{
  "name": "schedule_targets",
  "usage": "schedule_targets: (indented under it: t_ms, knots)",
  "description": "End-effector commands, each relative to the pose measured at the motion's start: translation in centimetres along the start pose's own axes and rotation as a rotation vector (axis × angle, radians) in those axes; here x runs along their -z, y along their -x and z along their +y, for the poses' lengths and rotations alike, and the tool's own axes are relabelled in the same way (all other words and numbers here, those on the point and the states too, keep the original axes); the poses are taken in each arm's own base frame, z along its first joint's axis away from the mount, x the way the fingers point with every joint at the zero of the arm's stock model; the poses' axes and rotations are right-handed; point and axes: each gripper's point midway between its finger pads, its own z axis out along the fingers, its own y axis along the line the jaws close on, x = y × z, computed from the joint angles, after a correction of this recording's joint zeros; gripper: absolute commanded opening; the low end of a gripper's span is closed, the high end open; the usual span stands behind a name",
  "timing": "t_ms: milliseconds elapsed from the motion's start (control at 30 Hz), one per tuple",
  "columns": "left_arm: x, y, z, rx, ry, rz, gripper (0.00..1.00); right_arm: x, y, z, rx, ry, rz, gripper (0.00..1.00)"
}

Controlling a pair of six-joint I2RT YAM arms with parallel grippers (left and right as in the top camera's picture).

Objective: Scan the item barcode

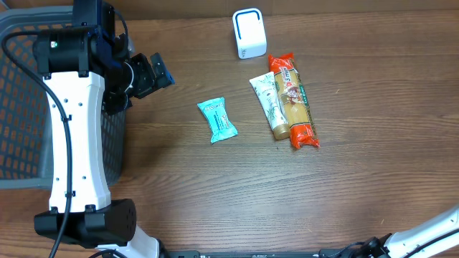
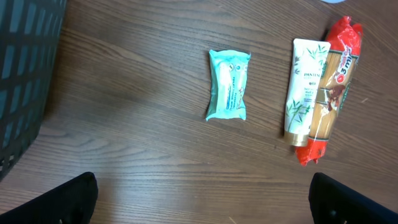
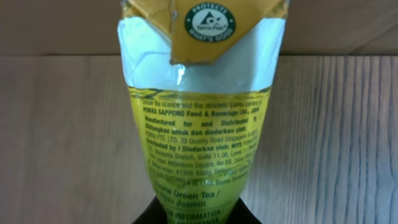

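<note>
A green-and-yellow green tea carton (image 3: 196, 106) fills the right wrist view, its printed text side facing the camera; no barcode shows on that side. My right gripper (image 3: 198, 206) is shut on its lower end, black fingers on either side. Pale wood lies behind it. The right gripper and carton are outside the overhead view. A white scanner box (image 1: 249, 34) stands at the table's far edge. My left gripper (image 1: 154, 72) (image 2: 202, 196) hovers open and empty by the basket.
A teal packet (image 1: 217, 120) (image 2: 228, 84) lies mid-table. A white tube (image 1: 270, 104) (image 2: 305, 87) and a red-orange pasta pack (image 1: 295, 100) (image 2: 333, 81) lie side by side to its right. A dark mesh basket (image 1: 18, 107) (image 2: 25, 62) stands at the left.
</note>
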Motion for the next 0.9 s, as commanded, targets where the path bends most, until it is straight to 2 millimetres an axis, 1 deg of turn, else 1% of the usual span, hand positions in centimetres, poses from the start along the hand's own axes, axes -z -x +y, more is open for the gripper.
schedule_targets:
  t_ms: [0, 200, 333, 400, 467, 533, 600, 667, 700, 767, 800, 867]
  knots:
    - [0.0, -0.1, -0.2, -0.027, 0.003, 0.000, 1.00, -0.2, 1.4, 0.0, -0.010, 0.013, -0.043, 0.16]
    - [0.0, -0.1, -0.2, -0.027, 0.003, 0.000, 1.00, -1.1, 1.2, -0.2, -0.009, 0.006, -0.035, 0.24]
    - [0.0, -0.2, -0.2, -0.027, 0.003, 0.000, 1.00, -2.3, 0.3, -0.8, -0.005, -0.023, -0.004, 0.26]
    - [0.0, -0.2, -0.2, -0.027, 0.003, 0.000, 1.00, -2.7, -0.3, -1.3, -0.003, -0.040, 0.020, 0.29]
    - [0.0, -0.2, -0.2, -0.027, 0.003, 0.000, 1.00, -2.7, -0.6, -1.4, -0.001, -0.046, 0.031, 0.34]
    - [0.0, -0.2, -0.2, -0.027, 0.003, 0.000, 1.00, -2.2, -0.6, -1.2, -0.001, -0.033, 0.041, 0.34]
    - [0.0, -0.2, -0.2, -0.029, 0.003, 0.000, 1.00, -1.0, -0.8, 0.0, 0.001, 0.020, 0.063, 0.35]
    - [0.0, -0.2, -0.3, -0.031, 0.002, 0.001, 1.00, 0.8, -0.9, 2.5, 0.054, 0.134, 0.088, 0.38]
    - [0.0, -0.2, -0.3, -0.031, 0.003, 0.001, 1.00, 2.4, -1.1, 4.3, 0.093, 0.219, 0.102, 0.41]
    - [0.0, -0.2, -0.3, -0.031, 0.003, 0.001, 1.00, 5.3, -1.6, 7.3, 0.140, 0.356, 0.120, 0.47]
    - [0.0, -0.2, -0.3, -0.031, 0.003, 0.001, 1.00, 7.1, -1.9, 8.9, 0.156, 0.431, 0.131, 0.49]
    - [0.0, -0.2, -0.3, -0.030, 0.003, 0.001, 1.00, 10.6, -2.7, 11.8, 0.193, 0.559, 0.144, 0.50]
